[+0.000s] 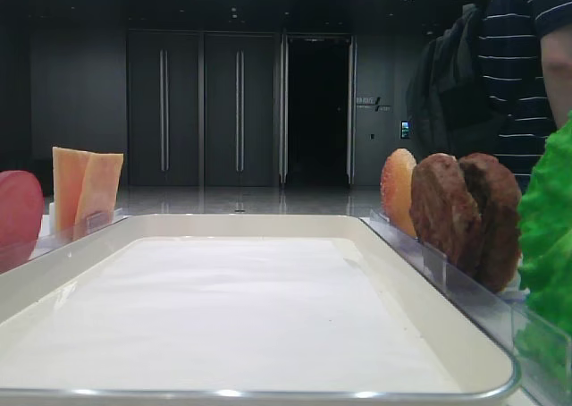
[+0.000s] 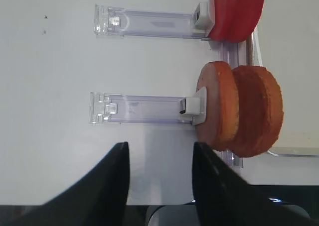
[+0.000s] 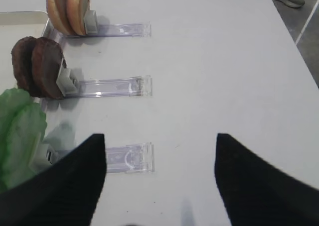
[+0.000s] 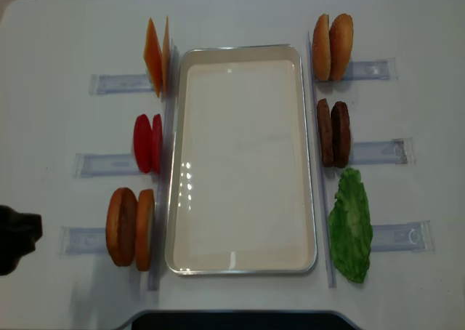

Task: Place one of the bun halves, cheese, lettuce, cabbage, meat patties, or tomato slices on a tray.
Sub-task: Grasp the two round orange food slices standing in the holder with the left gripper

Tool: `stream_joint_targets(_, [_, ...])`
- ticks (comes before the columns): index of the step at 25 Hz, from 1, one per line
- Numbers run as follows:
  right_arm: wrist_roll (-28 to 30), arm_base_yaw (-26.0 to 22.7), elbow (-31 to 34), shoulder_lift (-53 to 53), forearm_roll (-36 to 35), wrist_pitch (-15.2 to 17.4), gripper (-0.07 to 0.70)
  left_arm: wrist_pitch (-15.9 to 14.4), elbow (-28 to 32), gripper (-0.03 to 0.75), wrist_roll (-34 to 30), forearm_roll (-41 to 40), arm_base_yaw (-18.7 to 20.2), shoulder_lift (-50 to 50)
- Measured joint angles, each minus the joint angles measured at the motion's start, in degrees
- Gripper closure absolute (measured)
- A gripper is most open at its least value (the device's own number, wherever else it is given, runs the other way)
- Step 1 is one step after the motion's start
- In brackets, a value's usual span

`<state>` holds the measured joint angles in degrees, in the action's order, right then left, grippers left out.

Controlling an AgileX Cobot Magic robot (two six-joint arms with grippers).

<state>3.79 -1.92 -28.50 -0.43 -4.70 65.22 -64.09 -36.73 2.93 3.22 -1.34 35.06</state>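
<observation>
The cream tray [image 4: 243,163] lies empty in the middle of the table, its white lining [image 1: 223,308] bare. On its left stand the cheese [image 4: 156,54], tomato slices [image 4: 147,142] and two bun halves [image 4: 131,228]. On its right are more bun halves [image 4: 333,46], the meat patties [image 4: 333,134] and the lettuce [image 4: 351,224]; no cabbage shows. My left gripper [image 2: 159,151] is open and empty over the table, just left of the near bun halves [image 2: 239,111]. My right gripper [image 3: 159,139] is open and empty, to the right of the lettuce [image 3: 20,136].
Clear plastic holders [image 4: 392,152] stick out sideways from each food pair; one [image 3: 127,159] lies below my right gripper. The table's front edge [image 4: 232,321] is close behind the left gripper. A person in a striped shirt [image 1: 523,66] stands beyond the table.
</observation>
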Motion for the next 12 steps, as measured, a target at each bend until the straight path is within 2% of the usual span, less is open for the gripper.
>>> stream_joint_targets(12, [0.0,0.0,0.0,0.0,0.0,0.0,0.157,2.2,-4.2,0.391,0.5,0.0,0.0,15.6])
